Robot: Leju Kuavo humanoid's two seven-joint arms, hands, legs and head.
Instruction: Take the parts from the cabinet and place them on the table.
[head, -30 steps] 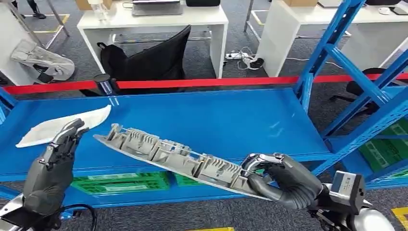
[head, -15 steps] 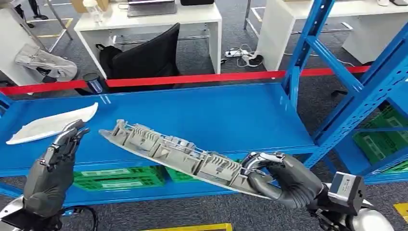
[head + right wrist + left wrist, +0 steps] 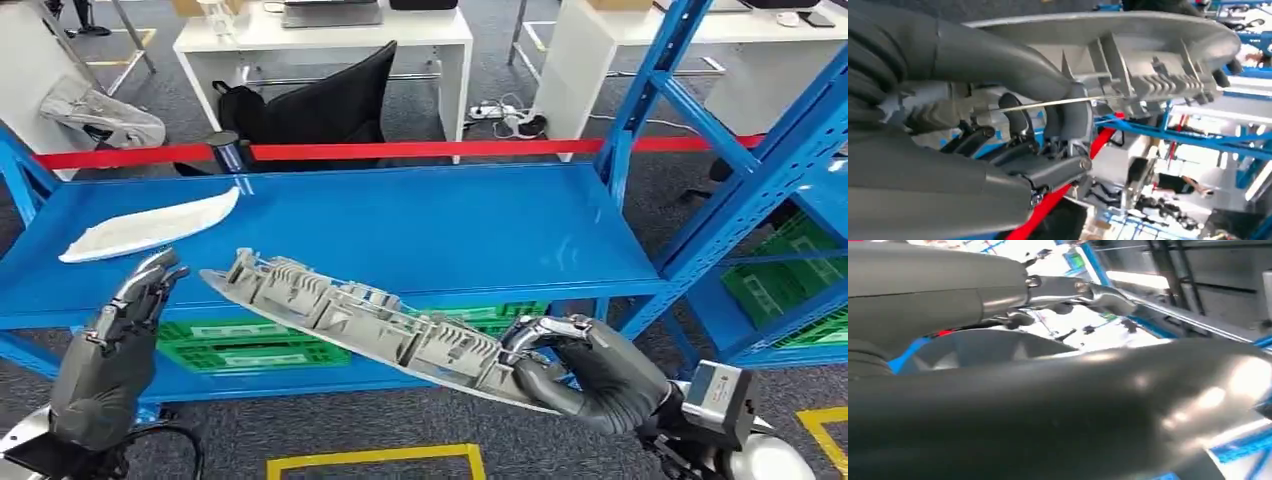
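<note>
Two parts in your view: the long grey ribbed trim part (image 3: 370, 325), gripped at its near end by the right hand (image 3: 585, 375) and held out in front of the blue shelf (image 3: 450, 240), and a white curved part (image 3: 150, 225) lying on the shelf's far left. Since a second ago the shelf has slid up and away while the part keeps its place, so the robot is likely backing off, carry under way. Left hand (image 3: 110, 350) stays raised, fingers loosely together, holding nothing.
</note>
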